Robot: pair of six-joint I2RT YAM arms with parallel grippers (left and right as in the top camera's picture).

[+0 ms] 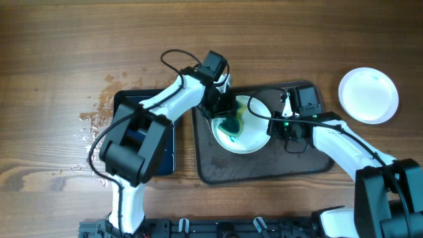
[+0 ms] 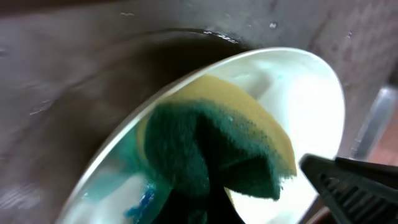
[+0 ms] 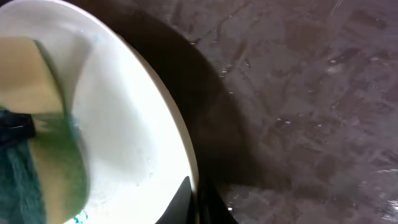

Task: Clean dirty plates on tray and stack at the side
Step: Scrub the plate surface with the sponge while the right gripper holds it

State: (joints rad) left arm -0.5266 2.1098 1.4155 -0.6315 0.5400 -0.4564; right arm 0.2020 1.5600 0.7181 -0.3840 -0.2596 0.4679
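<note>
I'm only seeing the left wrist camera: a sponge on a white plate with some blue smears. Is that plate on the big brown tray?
Observer: Yes. The smeared plate sits on the dark brown tray, toward its left side in the overhead view.
Operator: Are any plates off the tray?
Observer: One plain white plate lies on the table to the right of the tray, apart from it.
Operator: Where is the right gripper?
Observer: The right gripper is at the smeared plate's right rim. I cannot tell whether it clamps the rim.
</note>
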